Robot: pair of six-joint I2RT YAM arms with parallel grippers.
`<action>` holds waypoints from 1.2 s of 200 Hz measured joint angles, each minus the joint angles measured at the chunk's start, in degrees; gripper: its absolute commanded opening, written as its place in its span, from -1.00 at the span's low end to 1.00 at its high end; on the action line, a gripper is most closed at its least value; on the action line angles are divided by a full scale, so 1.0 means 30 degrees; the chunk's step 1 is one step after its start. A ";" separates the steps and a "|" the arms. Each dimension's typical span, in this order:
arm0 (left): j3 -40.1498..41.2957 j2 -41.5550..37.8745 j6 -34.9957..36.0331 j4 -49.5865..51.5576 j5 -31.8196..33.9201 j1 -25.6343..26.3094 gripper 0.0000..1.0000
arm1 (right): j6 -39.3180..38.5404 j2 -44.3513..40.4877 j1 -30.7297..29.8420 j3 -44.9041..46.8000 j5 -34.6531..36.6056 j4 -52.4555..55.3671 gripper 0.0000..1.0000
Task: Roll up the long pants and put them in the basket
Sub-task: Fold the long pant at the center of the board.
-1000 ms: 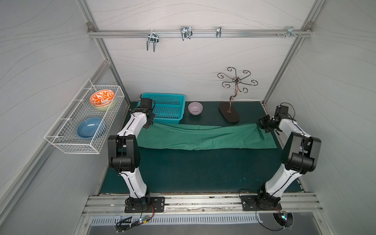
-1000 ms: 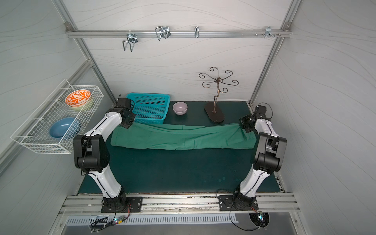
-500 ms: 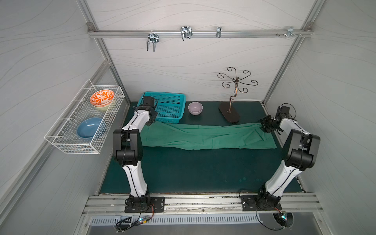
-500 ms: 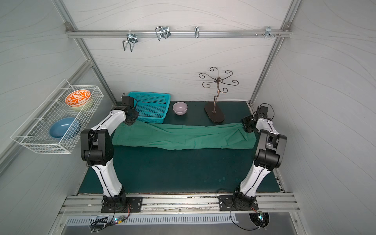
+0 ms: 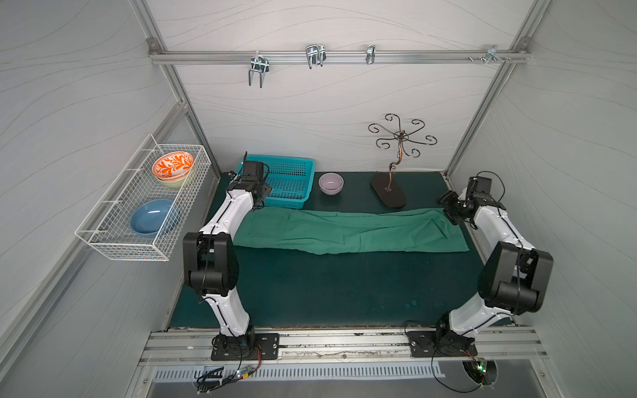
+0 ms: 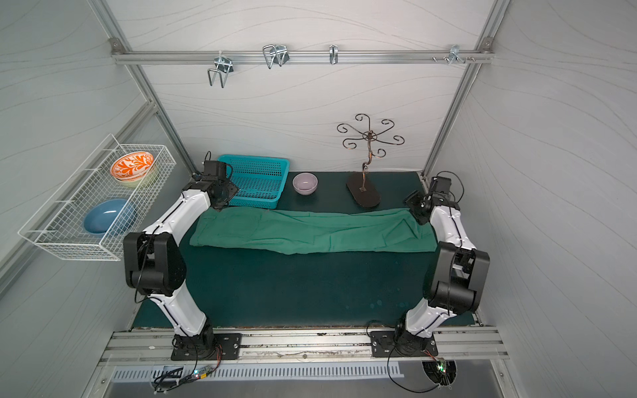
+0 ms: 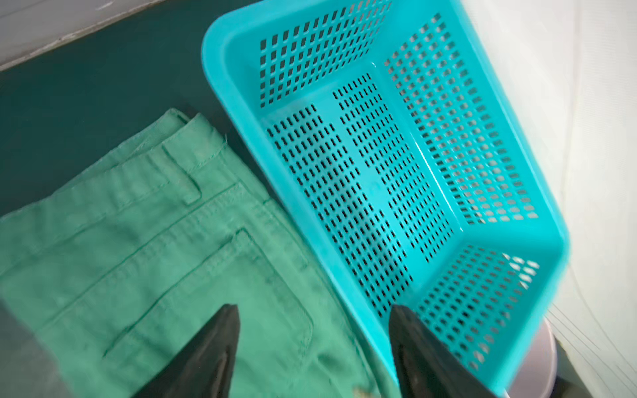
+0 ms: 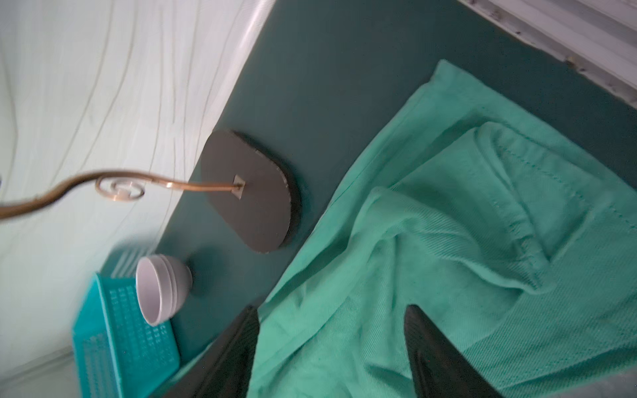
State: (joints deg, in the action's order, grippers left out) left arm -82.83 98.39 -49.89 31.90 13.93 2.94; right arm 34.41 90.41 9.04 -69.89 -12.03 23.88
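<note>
- On the desk (image 5: 327, 286): one pair of pants (image 5: 344, 231), one basket (image 5: 286, 179), one stack of bowls.
- Released: left end effector (image 7: 313, 310), right end effector (image 8: 332, 308), above the pants' left and right ends.

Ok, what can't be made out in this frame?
Left gripper and right gripper: fingers hidden by wrist housings in both top views.
Long pants: blurred in left wrist view, legs cut by its edge.
Lilac bowls: mostly behind the basket there.
Stand: top cut off in right wrist view.
</note>
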 measured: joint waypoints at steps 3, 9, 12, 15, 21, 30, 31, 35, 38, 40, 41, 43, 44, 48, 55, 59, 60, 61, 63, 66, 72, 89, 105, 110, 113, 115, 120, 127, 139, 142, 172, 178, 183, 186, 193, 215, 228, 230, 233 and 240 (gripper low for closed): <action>0.0291 -0.0328 0.0007 0.0051 -0.0015 0.0036 0.27 | -0.0277 -0.0189 -0.0364 0.0117 0.0095 0.0029 0.35; 0.0976 -0.1086 -0.0131 0.0255 -0.0022 0.0095 0.20 | -0.0816 -0.0568 -0.1231 0.0357 0.0117 0.0109 0.34; 0.1297 -0.1392 -0.0182 0.0342 -0.0022 0.0117 0.15 | -0.1005 -0.0714 -0.1632 0.0459 0.0109 0.0138 0.34; 0.1625 -0.1749 -0.0321 0.0415 -0.0036 0.0146 0.12 | -0.1377 -0.0860 -0.2244 0.0554 0.0168 0.0182 0.33; 0.2404 -0.2470 -0.0510 0.0605 -0.0036 0.0197 0.05 | -0.1836 -0.1042 -0.3206 0.0714 0.0175 0.0270 0.33; 0.3599 -0.3439 -0.0852 0.0984 -0.0073 0.0248 -0.01 | -0.2477 -0.1202 -0.4838 0.0984 0.0270 0.0364 0.31; 0.3694 -0.3504 -0.0838 0.1020 -0.0073 0.0248 -0.01 | -0.2586 -0.1217 -0.5056 0.1027 0.0299 0.0372 0.30; 0.4284 -0.3942 -0.1035 0.1224 -0.0080 0.0255 -0.04 | -0.2834 -0.1231 -0.5741 0.1166 0.0284 0.0408 0.29; 0.4699 -0.4197 -0.1086 0.1311 -0.0080 0.0255 -0.05 | -0.2958 -0.1231 -0.6193 0.1260 0.0270 0.0459 0.27; 0.5005 -0.4408 -0.1158 0.1406 -0.0095 0.0255 -0.06 | -0.3053 -0.1231 -0.6543 0.1333 0.0284 0.0510 0.26; 0.5202 -0.4554 -0.1239 0.1435 -0.0117 0.0255 -0.07 | -0.3104 -0.1231 -0.6674 0.1355 0.0284 0.0510 0.26; 0.5515 -0.4728 -0.1341 0.1530 -0.0153 0.0255 -0.08 | -0.3177 -0.1224 -0.7038 0.1443 0.0277 0.0554 0.25; 0.5617 -0.4787 -0.1341 0.1559 -0.0160 0.0255 -0.08 | -0.3184 -0.1224 -0.7133 0.1464 0.0284 0.0561 0.25; 0.6251 -0.5166 -0.1530 0.1727 -0.0226 0.0255 -0.09 | -0.3366 -0.1195 -0.7781 0.1625 0.0240 0.0670 0.23; 0.7337 -0.5727 -0.1763 0.1902 -0.0364 0.0255 -0.10 | -0.3563 -0.1122 -0.8721 0.1843 0.0291 0.0940 0.22; 0.7985 -0.6047 -0.1865 0.1996 -0.0466 0.0255 -0.11 | -0.3643 -0.1064 -0.9158 0.1938 0.0313 0.1166 0.21; 0.8204 -0.6156 -0.1974 0.2033 -0.0503 0.0255 -0.11 | -0.3687 -0.1027 -0.9304 0.1953 0.0321 0.1239 0.21; 0.8298 -0.6207 -0.2011 0.2040 -0.0517 0.0255 -0.11 | -0.3701 -0.1020 -0.9377 0.1967 0.0335 0.1260 0.20; 0.8612 -0.6339 -0.2004 0.2076 -0.0597 0.0248 -0.11 | -0.3745 -0.0976 -0.9566 0.1996 0.0386 0.1377 0.20; 0.9005 -0.6528 -0.2135 0.2164 -0.0678 0.0248 -0.11 | -0.3796 -0.0903 -0.9792 0.2018 0.0386 0.1479 0.18; 0.9865 -0.6914 -0.2317 0.2288 -0.0860 0.0248 -0.12 | -0.3927 -0.0699 -1.0236 0.2018 0.0474 0.1785 0.17; 1.1730 -0.7745 -0.2688 0.2397 -0.1443 0.0240 -0.14 | -0.4160 0.0270 -1.1169 0.1559 0.0721 0.2718 0.16; 1.2560 -0.8131 -0.2907 0.2331 -0.1931 0.0087 -0.24 | -0.4430 0.1384 -1.1774 0.0772 0.1064 0.3395 0.14; 1.2728 -0.8211 -0.2973 0.2186 -0.2106 -0.0007 -0.27 | -0.4488 0.1719 -1.1927 0.0525 0.1144 0.3563 0.14; 1.2845 -0.8269 -0.2973 0.2062 -0.2222 -0.0102 -0.29 | -0.4503 0.1931 -1.2014 0.0364 0.1239 0.3657 0.13; 1.2896 -0.8291 -0.2973 0.2004 -0.2280 -0.0153 -0.30 | -0.4510 0.2047 -1.2072 0.0277 0.1275 0.3716 0.13; 1.3070 -0.8364 -0.2980 0.1763 -0.2477 -0.0372 -0.33 | -0.4517 0.2288 -1.2174 0.0117 0.1377 0.3825 0.13; 1.3289 -0.8437 -0.2965 0.1464 -0.2732 -0.0721 -0.34 | -0.4554 0.2557 -1.2284 -0.0080 0.1494 0.3971 0.13; 1.3573 -0.8466 -0.2922 0.1020 -0.3031 -0.1355 -0.33 | -0.4583 0.2812 -1.2437 -0.0233 0.1647 0.4153 0.13; 1.3631 -0.8466 -0.2900 0.0940 -0.3096 -0.1501 -0.33 | -0.4583 0.2820 -1.2473 -0.0255 0.1712 0.4204 0.13; 1.4032 -0.8451 -0.2470 -0.0321 -0.3381 -0.2499 -0.21 | -0.4583 0.2783 -1.2488 -0.0211 0.2208 0.4364 0.15; 1.4105 -0.8422 -0.2368 -0.0692 -0.3395 -0.2594 -0.18 | -0.4575 0.2739 -1.2488 -0.0138 0.2339 0.4364 0.15; 1.4156 -0.8357 -0.2280 -0.0984 -0.3439 -0.2630 -0.16 | -0.4561 0.2674 -1.2488 -0.0051 0.2419 0.4357 0.15; 1.4171 -0.8320 -0.2259 -0.1144 -0.3446 -0.2645 -0.15 | -0.4561 0.2623 -1.2488 -0.0007 0.2441 0.4371 0.16; 1.4192 -0.8138 -0.2127 -0.1574 -0.3504 -0.2667 -0.13 | -0.4546 0.2441 -1.2466 0.0182 0.2528 0.4350 0.16; 1.4192 -0.7184 -0.1909 -0.2900 -0.3803 -0.2703 -0.10 | -0.4408 0.1734 -1.2284 0.0809 0.2776 0.4342 0.16; 1.4192 -0.6462 -0.1851 -0.3555 -0.3978 -0.2703 -0.09 | -0.4401 0.1290 -1.2072 0.1151 0.2820 0.4350 0.17; 1.4192 -0.6346 -0.1843 -0.3657 -0.3993 -0.2703 -0.09 | -0.4393 0.1217 -1.2029 0.1202 0.2834 0.4350 0.17; 1.4192 -0.6186 -0.1821 -0.3796 -0.4044 -0.2703 -0.09 | -0.4393 0.1129 -1.1963 0.1268 0.2841 0.4350 0.17; 1.4192 -0.5799 -0.1770 -0.4073 -0.4109 -0.2703 -0.09 | -0.4393 0.0918 -1.1766 0.1399 0.2878 0.4350 0.17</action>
State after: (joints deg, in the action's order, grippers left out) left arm -40.25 80.99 -55.20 19.68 1.61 -5.17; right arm 21.23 93.17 -26.26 -65.69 -3.40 36.93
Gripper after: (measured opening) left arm 0.452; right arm 0.584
